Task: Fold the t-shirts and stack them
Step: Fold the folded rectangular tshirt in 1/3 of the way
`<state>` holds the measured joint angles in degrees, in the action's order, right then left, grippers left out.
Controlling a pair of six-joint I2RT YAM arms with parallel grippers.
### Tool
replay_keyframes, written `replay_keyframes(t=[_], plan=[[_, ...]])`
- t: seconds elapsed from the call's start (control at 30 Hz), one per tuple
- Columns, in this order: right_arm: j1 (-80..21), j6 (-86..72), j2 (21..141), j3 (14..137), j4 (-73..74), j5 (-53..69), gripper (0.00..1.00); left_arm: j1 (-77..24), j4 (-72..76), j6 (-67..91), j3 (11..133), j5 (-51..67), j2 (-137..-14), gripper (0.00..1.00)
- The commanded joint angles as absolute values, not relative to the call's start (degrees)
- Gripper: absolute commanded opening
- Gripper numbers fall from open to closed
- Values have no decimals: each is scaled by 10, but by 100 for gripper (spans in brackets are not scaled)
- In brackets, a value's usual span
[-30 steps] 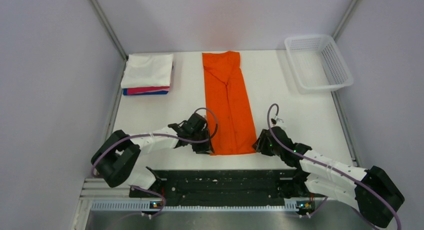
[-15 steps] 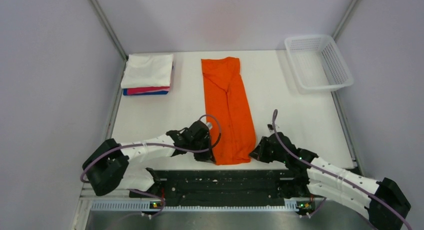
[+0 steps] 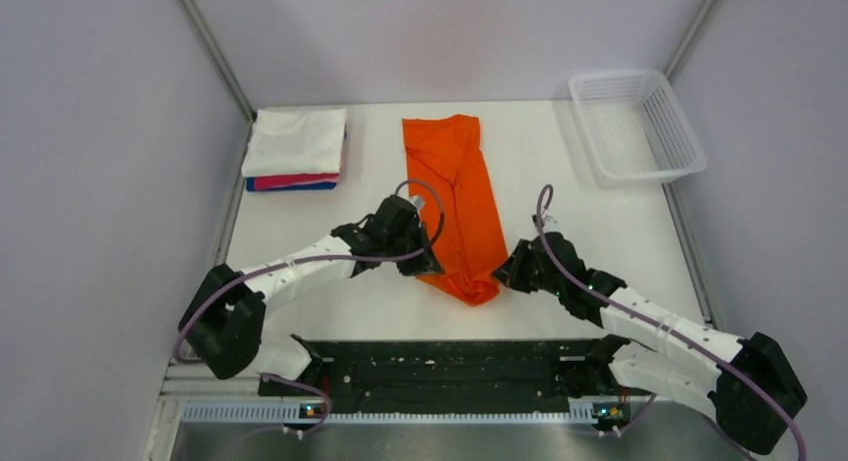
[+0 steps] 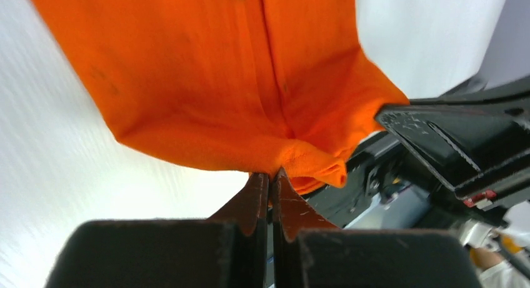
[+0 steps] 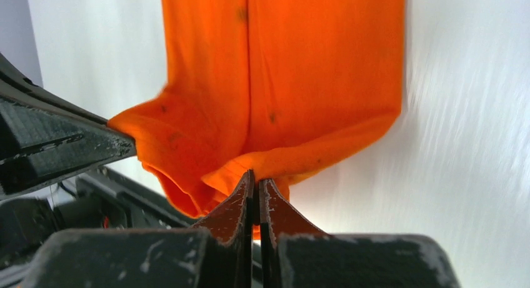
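Observation:
The orange t-shirt (image 3: 455, 196) lies as a long narrow strip down the middle of the table, its near end lifted and sagging between both grippers. My left gripper (image 3: 428, 265) is shut on the near left corner of the shirt (image 4: 250, 100); the pinch (image 4: 270, 175) shows cloth between the closed fingers. On the near right corner my right gripper (image 3: 503, 273) is shut too, with orange cloth (image 5: 300, 82) squeezed at its tips (image 5: 256, 178). A stack of folded t-shirts (image 3: 296, 149), white over pink-red and blue, sits at the far left.
A white mesh basket (image 3: 637, 126) stands at the far right corner. The black rail (image 3: 440, 366) with the arm bases runs along the near edge. Grey walls close in the table on both sides.
Both grippers closed on the near corners of the orange shirt, then lifted them and carried them away from the near edge, so the hem now hangs in a sagging point.

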<state>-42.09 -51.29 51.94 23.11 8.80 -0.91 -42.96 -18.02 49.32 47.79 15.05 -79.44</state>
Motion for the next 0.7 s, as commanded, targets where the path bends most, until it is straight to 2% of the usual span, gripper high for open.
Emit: replay_keyframes(t=[0.0, 0.27, 0.67], plan=[[-362, -444, 574, 309, 46, -11, 0, -352, -164, 479, 529, 165, -832, 0], [-265, -392, 721, 429, 8, 49, 0, -259, -181, 455, 623, 174, -910, 0], [-192, -350, 920, 588, -30, 106, 0, -179, -206, 424, 760, 194, -1049, 0]])
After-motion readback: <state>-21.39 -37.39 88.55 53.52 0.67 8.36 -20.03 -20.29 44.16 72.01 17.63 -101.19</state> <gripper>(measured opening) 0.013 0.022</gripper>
